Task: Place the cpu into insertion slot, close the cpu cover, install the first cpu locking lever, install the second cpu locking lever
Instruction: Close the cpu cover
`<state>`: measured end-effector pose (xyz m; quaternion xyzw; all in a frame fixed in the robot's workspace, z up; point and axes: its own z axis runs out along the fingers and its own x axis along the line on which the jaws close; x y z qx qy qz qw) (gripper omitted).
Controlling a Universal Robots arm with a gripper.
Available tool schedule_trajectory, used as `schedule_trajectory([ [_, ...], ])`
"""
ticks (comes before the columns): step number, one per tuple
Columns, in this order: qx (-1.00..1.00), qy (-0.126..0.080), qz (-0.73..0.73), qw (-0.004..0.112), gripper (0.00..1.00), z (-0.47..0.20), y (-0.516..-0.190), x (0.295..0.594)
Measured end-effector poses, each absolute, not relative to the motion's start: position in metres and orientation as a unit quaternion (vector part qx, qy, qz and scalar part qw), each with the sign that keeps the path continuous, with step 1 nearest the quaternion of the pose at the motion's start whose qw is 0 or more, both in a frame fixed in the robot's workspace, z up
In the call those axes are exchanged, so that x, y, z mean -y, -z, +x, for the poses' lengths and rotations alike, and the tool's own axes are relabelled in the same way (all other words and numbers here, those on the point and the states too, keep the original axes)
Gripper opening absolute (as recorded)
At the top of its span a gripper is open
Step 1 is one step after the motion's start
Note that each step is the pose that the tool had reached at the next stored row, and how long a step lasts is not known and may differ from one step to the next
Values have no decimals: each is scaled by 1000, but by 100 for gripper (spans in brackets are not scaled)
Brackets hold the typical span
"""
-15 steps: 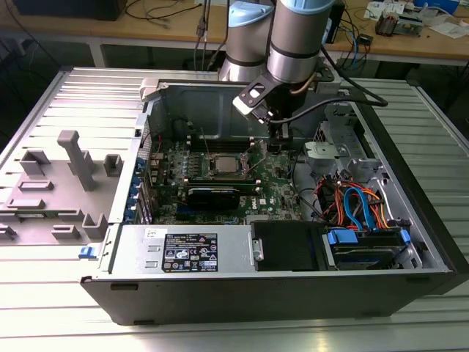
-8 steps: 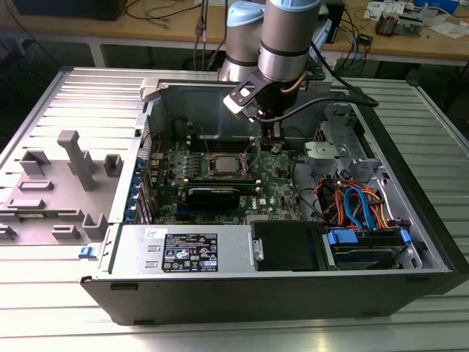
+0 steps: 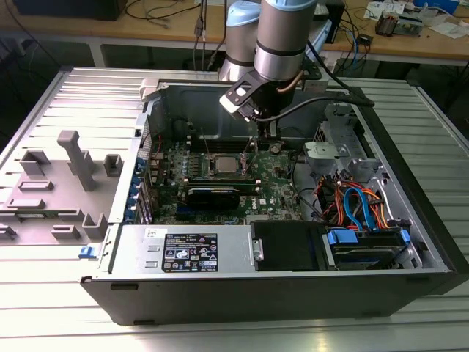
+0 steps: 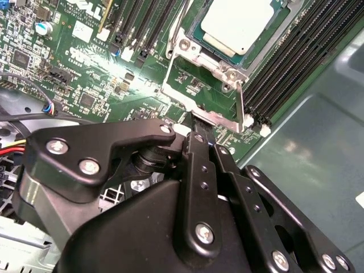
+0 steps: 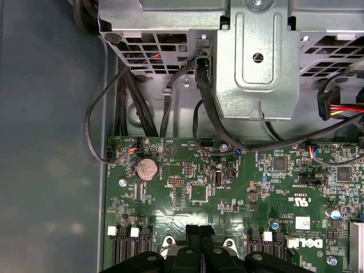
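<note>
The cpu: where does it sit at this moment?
In the exterior view the cpu sits in the insertion slot at the middle of the motherboard, between black memory slots, just to the exterior view's left of the gripper.

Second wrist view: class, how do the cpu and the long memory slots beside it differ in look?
The cpu is one flat, pale silver-grey plate; the memory slots are long, narrow and black. The cpu sits inside a silver metal frame; the memory slots run as parallel rows with white end clips. Both sit on the green circuit board.
</note>
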<state>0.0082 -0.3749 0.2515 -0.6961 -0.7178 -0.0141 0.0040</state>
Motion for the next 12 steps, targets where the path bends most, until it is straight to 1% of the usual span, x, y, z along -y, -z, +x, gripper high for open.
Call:
schedule_trajectory([
  [12, 718, 14, -696, 4, 11, 4, -251, 375],
])
